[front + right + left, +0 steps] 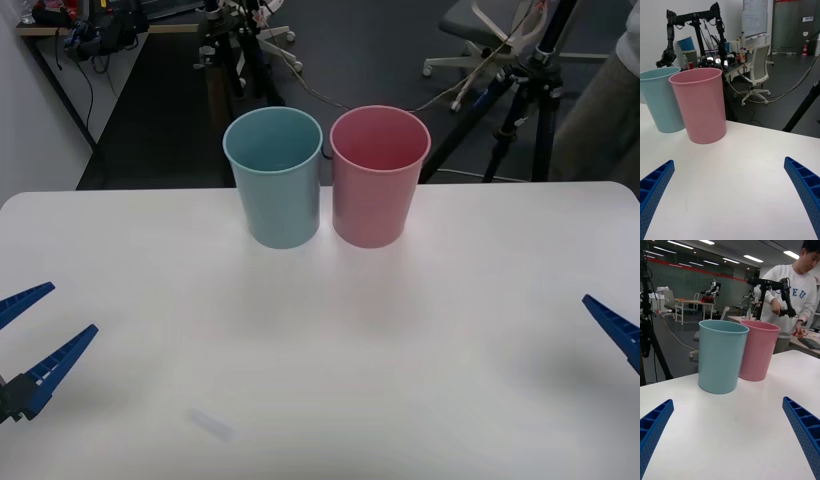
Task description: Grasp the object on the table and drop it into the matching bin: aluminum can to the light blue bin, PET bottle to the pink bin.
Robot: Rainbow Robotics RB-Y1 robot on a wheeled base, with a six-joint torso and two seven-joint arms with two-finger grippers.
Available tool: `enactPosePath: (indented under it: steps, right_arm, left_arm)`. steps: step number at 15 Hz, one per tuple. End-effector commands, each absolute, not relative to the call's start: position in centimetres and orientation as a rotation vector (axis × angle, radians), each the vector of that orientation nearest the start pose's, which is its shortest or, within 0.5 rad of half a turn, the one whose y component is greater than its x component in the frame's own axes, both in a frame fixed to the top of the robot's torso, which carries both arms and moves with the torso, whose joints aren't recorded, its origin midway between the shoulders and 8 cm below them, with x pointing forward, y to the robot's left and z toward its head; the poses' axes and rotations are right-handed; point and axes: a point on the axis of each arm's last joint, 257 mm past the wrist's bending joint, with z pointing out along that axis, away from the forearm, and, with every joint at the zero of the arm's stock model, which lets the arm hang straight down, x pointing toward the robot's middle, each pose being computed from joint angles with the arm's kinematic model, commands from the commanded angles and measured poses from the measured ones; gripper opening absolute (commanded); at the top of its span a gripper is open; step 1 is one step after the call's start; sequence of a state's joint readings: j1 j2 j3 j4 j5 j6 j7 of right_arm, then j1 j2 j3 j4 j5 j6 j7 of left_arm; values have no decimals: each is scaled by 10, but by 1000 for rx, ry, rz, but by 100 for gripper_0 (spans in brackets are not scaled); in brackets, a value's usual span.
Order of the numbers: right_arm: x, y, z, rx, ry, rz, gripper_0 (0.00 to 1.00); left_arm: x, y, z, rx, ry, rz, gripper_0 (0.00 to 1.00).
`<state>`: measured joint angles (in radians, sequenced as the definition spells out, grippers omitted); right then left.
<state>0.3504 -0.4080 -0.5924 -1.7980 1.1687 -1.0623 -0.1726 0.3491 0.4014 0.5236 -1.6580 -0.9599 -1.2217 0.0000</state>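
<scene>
The light blue bin [278,190] and the pink bin [377,185] stand upright side by side, nearly touching, near the far edge of the white table [330,340]. The object, whether aluminum can or PET bottle, is out of view. My left gripper [72,308] hovers open over the table's near left part. At the right edge one blue finger [612,326] of my right gripper shows. The right wrist view has my right gripper [729,161] open, facing the pink bin [702,108]. My left gripper [728,401] is open too, facing the light blue bin [720,356].
A faint pale smudge [212,425] lies on the tabletop near the front. Beyond the table's far edge stand a black tripod [520,110] and an office chair [756,71]. Broad bare tabletop stretches between the bins and both grippers.
</scene>
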Motion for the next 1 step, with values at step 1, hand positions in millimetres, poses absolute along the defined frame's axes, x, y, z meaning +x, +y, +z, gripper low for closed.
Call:
enactPosePath:
  steps: [1]
  right_arm:
    - [366,-365,-160,-425,1574,369,100]
  left_arm:
    - [342,330,-169,465,1441,-567,100]
